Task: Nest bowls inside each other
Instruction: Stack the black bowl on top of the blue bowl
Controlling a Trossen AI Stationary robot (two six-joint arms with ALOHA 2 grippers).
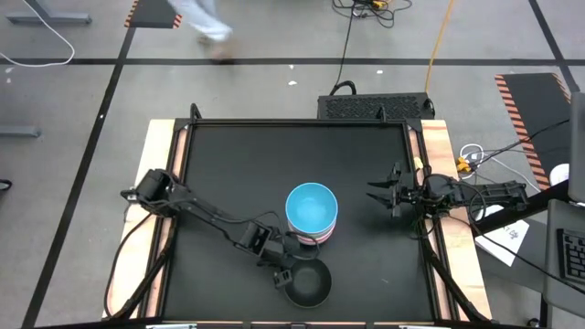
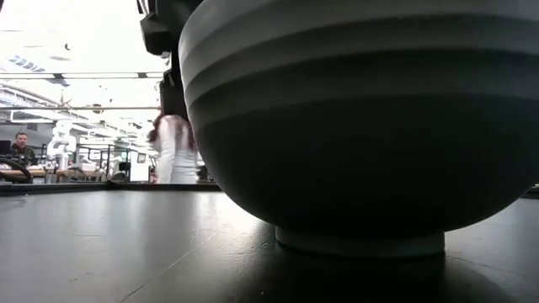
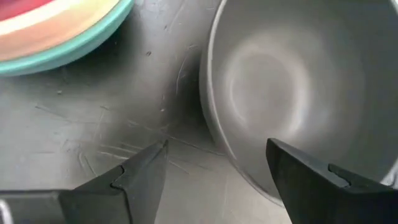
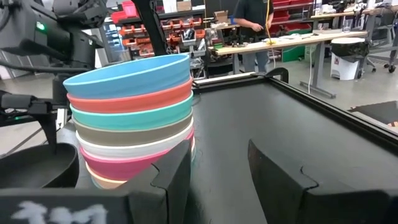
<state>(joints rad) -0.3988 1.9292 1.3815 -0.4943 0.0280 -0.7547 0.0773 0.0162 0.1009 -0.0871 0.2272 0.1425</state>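
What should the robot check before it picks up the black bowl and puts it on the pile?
1. Left gripper at the black bowl: ok, its open fingers straddle the rim, one inside and one outside.
2. Grip closed on the bowl: not ok, the fingers are apart.
3. Black bowl upright and empty: ok.
4. Stack of bowls sits straight: ok, blue bowl on top, layers look even.
5. Right gripper out of the way: ok, it waits open near the table's right edge, clear of the stack.
6. All other bowls already nested: ok, only the black bowl is off the stack.
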